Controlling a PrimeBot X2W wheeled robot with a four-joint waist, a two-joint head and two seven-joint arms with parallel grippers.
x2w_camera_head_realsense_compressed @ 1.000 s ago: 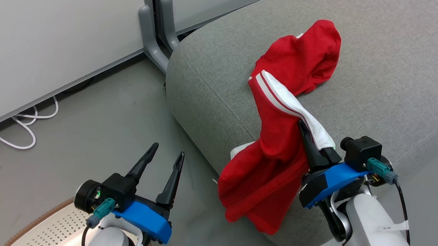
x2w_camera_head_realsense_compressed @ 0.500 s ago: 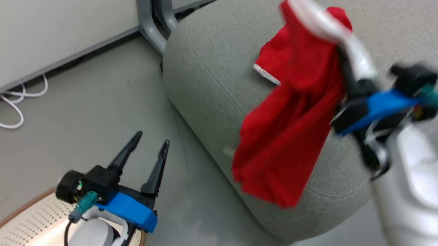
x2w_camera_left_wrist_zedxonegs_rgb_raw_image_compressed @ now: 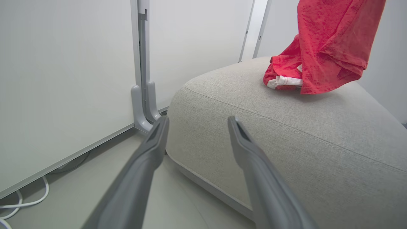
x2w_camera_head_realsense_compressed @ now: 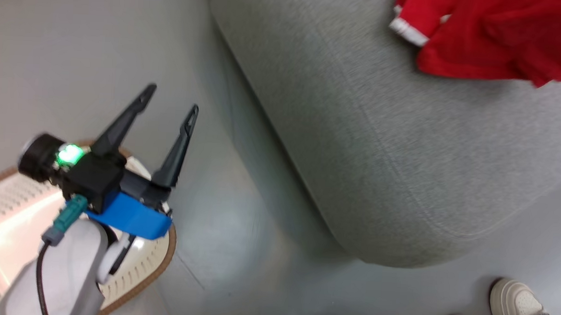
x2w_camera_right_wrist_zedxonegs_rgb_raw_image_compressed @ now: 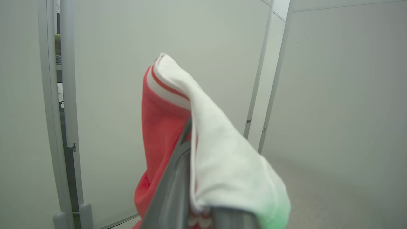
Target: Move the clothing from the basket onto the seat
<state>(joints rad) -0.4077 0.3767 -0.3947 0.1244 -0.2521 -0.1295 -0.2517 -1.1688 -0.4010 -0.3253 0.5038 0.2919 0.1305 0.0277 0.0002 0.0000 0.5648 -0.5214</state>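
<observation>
Head view: bare floor (x2w_camera_head_realsense_compressed: 238, 232) between seat (x2w_camera_head_realsense_compressed: 382, 148) edge and basket (x2w_camera_head_realsense_compressed: 173, 243).

Looks along the left hand (x2w_camera_left_wrist_zedxonegs_rgb_raw_image_compressed: 197, 119), its two grey fingers (x2w_camera_left_wrist_zedxonegs_rgb_raw_image_compressed: 143, 165) spread wide apart above the floor (x2w_camera_left_wrist_zedxonegs_rgb_raw_image_compressed: 178, 206). Faces the rounded corner of the light grey seat (x2w_camera_left_wrist_zedxonegs_rgb_raw_image_compressed: 286, 136) just past the fingertips. Shows red clothing (x2w_camera_left_wrist_zedxonegs_rgb_raw_image_compressed: 330, 41) hanging from the top edge at upper right, hem reaching the seat top, a bunched red fold with a white cuff lying beside it. Takes in a white wall panel (x2w_camera_left_wrist_zedxonegs_rgb_raw_image_compressed: 63, 79), a grey post (x2w_camera_left_wrist_zedxonegs_rgb_raw_image_compressed: 143, 95) and a white cable (x2w_camera_left_wrist_zedxonegs_rgb_raw_image_compressed: 35, 200) at left.
</observation>
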